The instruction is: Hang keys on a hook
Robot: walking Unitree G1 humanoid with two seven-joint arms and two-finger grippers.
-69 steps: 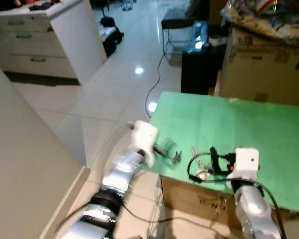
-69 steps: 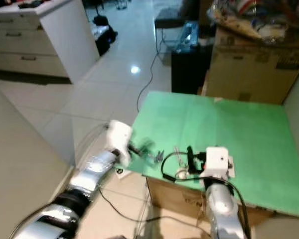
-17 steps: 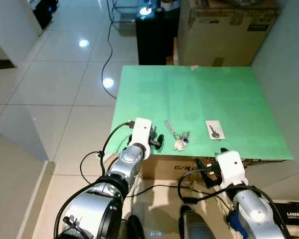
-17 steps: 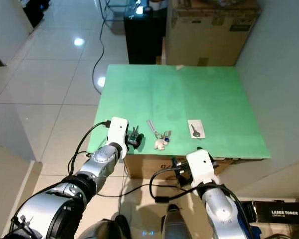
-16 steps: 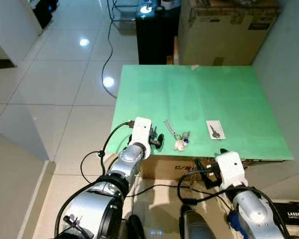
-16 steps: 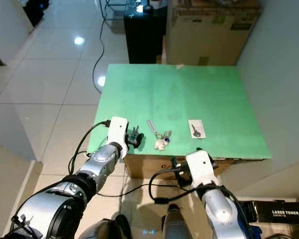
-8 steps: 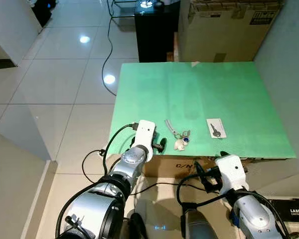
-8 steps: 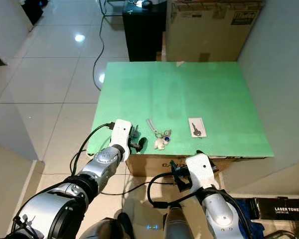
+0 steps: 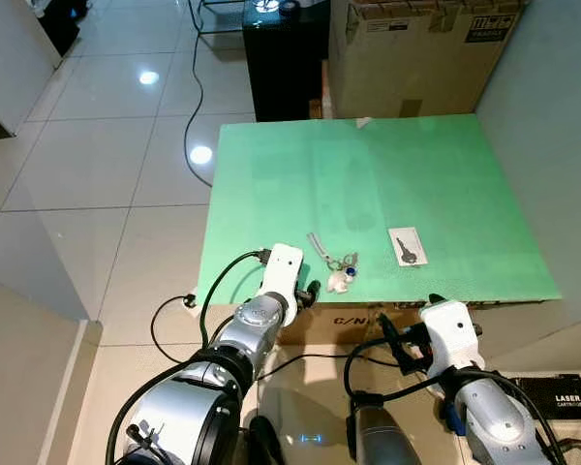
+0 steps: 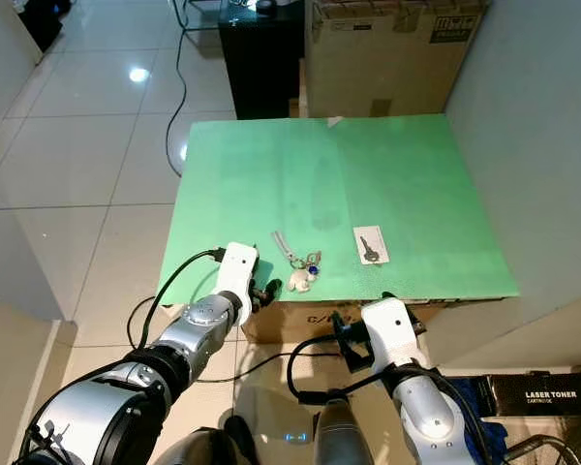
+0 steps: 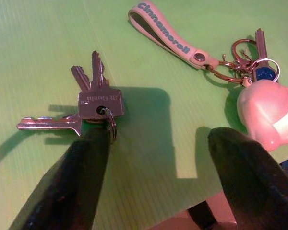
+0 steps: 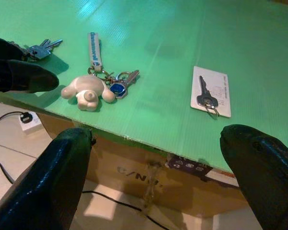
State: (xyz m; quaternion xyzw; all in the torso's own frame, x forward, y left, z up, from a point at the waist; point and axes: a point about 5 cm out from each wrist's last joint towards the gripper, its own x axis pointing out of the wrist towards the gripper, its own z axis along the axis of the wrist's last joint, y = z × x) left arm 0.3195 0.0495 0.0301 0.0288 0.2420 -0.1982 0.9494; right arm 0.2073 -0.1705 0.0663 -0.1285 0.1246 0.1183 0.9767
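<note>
Left gripper spread wide, hovering close to key bunch near green table's near-left edge; right gripper likewise apart.

table near edge | left: key bunch | middle: strap keyring | right: key card

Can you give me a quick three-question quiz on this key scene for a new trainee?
1. True or false: the left gripper has its fingers spread open beside the bunch of silver keys.
2. What lies on the white card? A) a coin B) a single key C) a pen
3. Fill in: the keyring with the pink strap carries a pale figure charm and lies on the green ____.

Key: 1 true; 2 B; 3 table.
</note>
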